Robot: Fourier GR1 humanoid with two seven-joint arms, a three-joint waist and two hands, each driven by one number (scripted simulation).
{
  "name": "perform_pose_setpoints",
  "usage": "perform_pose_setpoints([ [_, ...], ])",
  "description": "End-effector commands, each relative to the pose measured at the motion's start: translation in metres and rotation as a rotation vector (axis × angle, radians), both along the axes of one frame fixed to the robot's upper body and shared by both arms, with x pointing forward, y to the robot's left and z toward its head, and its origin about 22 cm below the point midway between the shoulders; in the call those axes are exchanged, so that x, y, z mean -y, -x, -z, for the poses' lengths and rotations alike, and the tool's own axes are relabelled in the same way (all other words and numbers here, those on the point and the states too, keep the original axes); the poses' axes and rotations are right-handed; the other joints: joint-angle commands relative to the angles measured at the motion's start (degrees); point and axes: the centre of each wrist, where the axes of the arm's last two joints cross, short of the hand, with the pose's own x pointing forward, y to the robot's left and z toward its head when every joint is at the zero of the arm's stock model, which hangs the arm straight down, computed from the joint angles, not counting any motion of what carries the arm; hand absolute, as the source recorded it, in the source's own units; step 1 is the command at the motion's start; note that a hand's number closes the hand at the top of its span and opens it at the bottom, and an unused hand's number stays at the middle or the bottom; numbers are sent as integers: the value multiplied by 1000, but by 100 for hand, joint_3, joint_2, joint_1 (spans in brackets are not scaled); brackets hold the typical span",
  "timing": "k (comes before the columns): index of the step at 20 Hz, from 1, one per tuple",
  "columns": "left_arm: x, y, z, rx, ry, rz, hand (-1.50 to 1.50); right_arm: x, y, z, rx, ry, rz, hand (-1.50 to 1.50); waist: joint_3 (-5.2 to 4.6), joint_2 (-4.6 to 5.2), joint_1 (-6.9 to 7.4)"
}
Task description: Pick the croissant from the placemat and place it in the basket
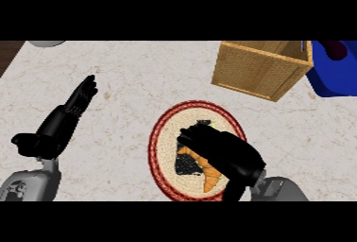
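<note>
Lying on the round red-rimmed placemat (162, 142) near the middle of the counter (132, 85), the orange croissant (209, 178), partly hidden beneath the right hand (223, 152); fingers stretched out above it, grip uncertain. Probably light, soft, flaky and easily crushed; best taken across its thick middle. Woven basket (261, 66) far right. Left hand (66, 118) open, resting at left.

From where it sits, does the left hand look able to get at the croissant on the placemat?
Probably not as things stand. The right hand lies over the croissant on the placemat, covering part of it, while the left hand rests open on the counter well to the placemat's left.
</note>
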Motion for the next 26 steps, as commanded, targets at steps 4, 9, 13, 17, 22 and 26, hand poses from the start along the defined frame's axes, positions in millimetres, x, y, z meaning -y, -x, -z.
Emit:
perform_pose_setpoints([
  [4, 9, -1, -11, -1, -3, 21, 0, -28, -4, 6, 4, 52, 30, -150, 0, 0, 6],
  [9, 3, 3, -8, -8, 7, 11, 0, -14, -14, 17, -11, 81, 53, -150, 0, 1, 3],
  [13, 17, -1, -6, 2, 9, -2, 0, 0, -25, 40, -38, 88, 47, -150, 1, 2, 0],
  [17, 8, 4, 0, -8, 27, -11, 0, -7, -23, 52, -76, 133, -2, -150, 0, 2, 7],
  [22, 17, -20, -1, 5, -9, 3, 0, -3, -23, 55, -80, 213, -70, 150, 0, 8, -11],
  [26, 5, -3, -3, -1, 11, 2, 0, -30, -7, 64, -49, 174, -71, 150, 0, 3, 0],
])
